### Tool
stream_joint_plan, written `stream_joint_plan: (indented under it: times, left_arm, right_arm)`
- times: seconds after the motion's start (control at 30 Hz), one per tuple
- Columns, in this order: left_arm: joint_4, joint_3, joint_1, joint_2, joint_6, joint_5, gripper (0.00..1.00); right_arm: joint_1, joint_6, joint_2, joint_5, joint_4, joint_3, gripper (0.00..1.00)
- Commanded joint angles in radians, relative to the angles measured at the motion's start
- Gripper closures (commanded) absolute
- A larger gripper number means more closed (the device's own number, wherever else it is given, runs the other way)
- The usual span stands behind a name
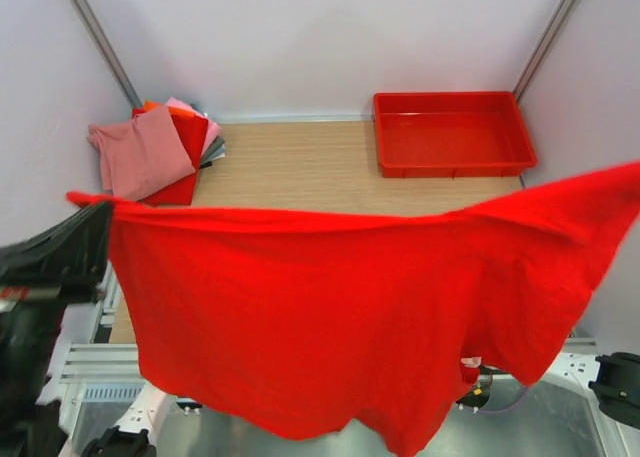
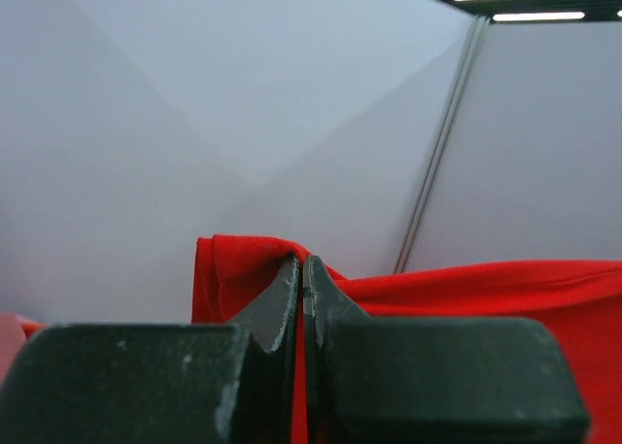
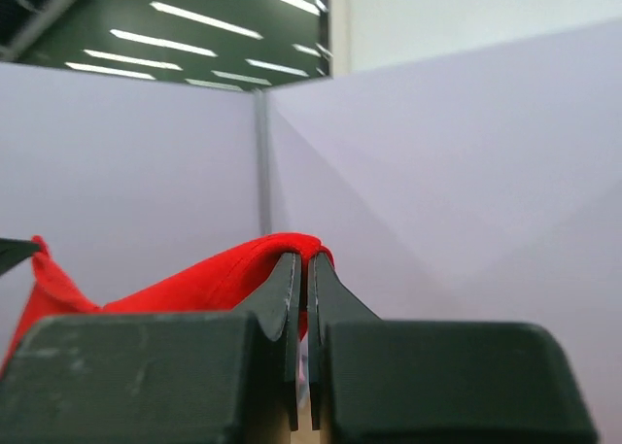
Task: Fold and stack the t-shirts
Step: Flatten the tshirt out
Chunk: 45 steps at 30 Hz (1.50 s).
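Pale walls enclose the wooden counter [image 1: 300, 167]; above it the red t-shirt [image 1: 330, 317] hangs stretched, apart from the folded stack [image 1: 155, 152] far left; left gripper [image 2: 302, 274] and right gripper [image 3: 304, 269] each clench a thin corner; overstretching could slip one free, crumpling the shirt.

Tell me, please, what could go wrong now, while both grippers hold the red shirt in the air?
The left gripper and the right gripper each pinch only a thin fold of the red t-shirt; it may slip out, and one side would drop.
The hem hangs near the arm bases, so it might snag there.
The spread cloth hides much of the table from the top camera.
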Motion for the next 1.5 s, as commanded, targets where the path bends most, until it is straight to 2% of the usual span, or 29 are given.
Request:
stream_joint_plan:
  times: [0.0,0.07,0.1,0.2,0.23,0.27,0.3,0.37,0.4,0.43,0.47,0.5,0.53,0.57,0.6,0.63,0.67,0.7,0.73,0.77,0.83,0.93,1.03,1.1,1.23,1.3,1.47]
  left_arm:
    - [-0.028,-0.146,-0.003,0.085,-0.038,-0.082,1.0]
    - [-0.029,-0.291,-0.003,0.115,-0.075,-0.106,1.0]
    - [-0.035,-0.334,-0.003,0.131,-0.092,-0.132,1.0]
    - [-0.097,-0.482,-0.003,0.234,-0.128,-0.288,1.0]
    - [-0.104,-0.514,-0.003,0.265,-0.145,-0.362,1.0]
    - [-0.097,-0.549,-0.001,0.305,-0.161,-0.387,1.0]
    - [-0.085,-0.626,0.0,0.382,-0.177,-0.404,1.0]
    - [0.018,-0.695,0.028,0.481,-0.213,-0.383,1.0]
    - [0.047,-0.729,0.051,0.598,-0.231,-0.349,1.0]
    - [0.082,-0.729,0.104,0.665,-0.254,-0.293,0.94]
    - [0.104,-0.723,0.152,0.729,-0.292,-0.198,0.79]
    - [0.115,-0.676,0.169,0.871,-0.302,-0.162,0.66]
    - [0.112,-0.645,0.177,0.926,-0.3,-0.139,0.44]
    - [0.098,-0.61,0.177,0.984,-0.291,-0.122,0.36]
    - [0.074,-0.568,0.177,1.021,-0.284,-0.113,0.26]
    - [0.026,-0.516,0.175,1.056,-0.279,-0.114,0.2]
    - [0.017,-0.507,0.174,1.049,-0.274,-0.119,0.18]
    - [0.017,-0.51,0.172,1.032,-0.268,-0.137,0.12]
    - [0.02,-0.528,0.171,0.98,-0.264,-0.151,0.06]
    - [0.021,-0.537,0.171,0.956,-0.257,-0.163,0.03]
    - [0.009,-0.554,0.169,0.908,-0.234,-0.188,0.02]
    - [-0.026,-0.592,0.165,0.824,-0.201,-0.211,0.02]
    - [-0.034,-0.672,0.161,0.727,-0.185,-0.218,0.02]
    - [-0.031,-0.735,0.161,0.676,-0.184,-0.22,0.02]
    - [-0.022,-0.815,0.16,0.636,-0.181,-0.194,0.04]
    - [-0.017,-0.858,0.157,0.613,-0.181,-0.185,0.05]
    - [0.006,-0.912,0.154,0.621,-0.188,-0.183,0.07]
  right_arm:
    - [0.015,-0.101,0.18,0.422,0.035,-0.086,0.99]
    - [0.03,-0.108,0.264,0.592,0.026,-0.127,0.99]
    - [0.036,-0.155,0.33,0.748,0.085,-0.166,0.99]
    - [0.021,-0.219,0.469,0.849,0.213,-0.324,0.99]
    - [-0.003,-0.201,0.51,0.819,0.221,-0.362,0.99]
    - [-0.101,-0.172,0.56,0.764,0.22,-0.37,0.99]
    - [-0.154,-0.087,0.608,0.652,0.216,-0.373,0.99]
    - [-0.335,-0.028,0.793,0.544,0.236,-0.358,0.99]
    - [-0.396,-0.008,0.868,0.506,0.252,-0.335,0.99]
    - [-0.442,0.041,1.07,0.43,0.241,-0.219,0.92]
    - [-0.523,0.073,1.179,0.376,0.195,-0.107,0.65]
    - [-0.55,0.105,1.322,0.313,0.023,0.04,0.07]
    - [-0.563,0.153,1.58,0.294,-0.092,0.445,0.01]
    - [-0.567,0.15,1.702,0.314,-0.197,0.669,0.0]
    - [-0.57,0.153,1.731,0.321,-0.254,0.804,0.0]
    - [-0.574,0.18,1.698,0.276,-0.201,0.668,0.0]
    - [-0.574,0.179,1.559,0.265,-0.129,0.536,0.0]
    - [-0.564,0.179,1.496,0.256,0.019,0.405,0.0]
    - [-0.561,0.179,1.437,0.236,0.064,0.218,0.0]
    - [-0.559,0.196,1.38,0.199,0.074,0.177,0.0]
    - [-0.551,0.211,1.351,0.176,0.033,0.133,0.0]
    - [-0.512,0.227,1.267,0.206,-0.023,0.028,0.0]
    - [-0.489,0.28,1.097,0.139,0.099,-0.224,0.0]
    - [-0.481,0.355,1.04,-0.005,0.204,-0.365,0.0]
    - [-0.479,0.469,1.064,-0.226,0.249,-0.428,0.0]
    - [-0.461,0.495,1.102,-0.264,0.244,-0.431,0.0]
    - [-0.429,0.5,1.244,-0.234,0.21,-0.402,0.01]
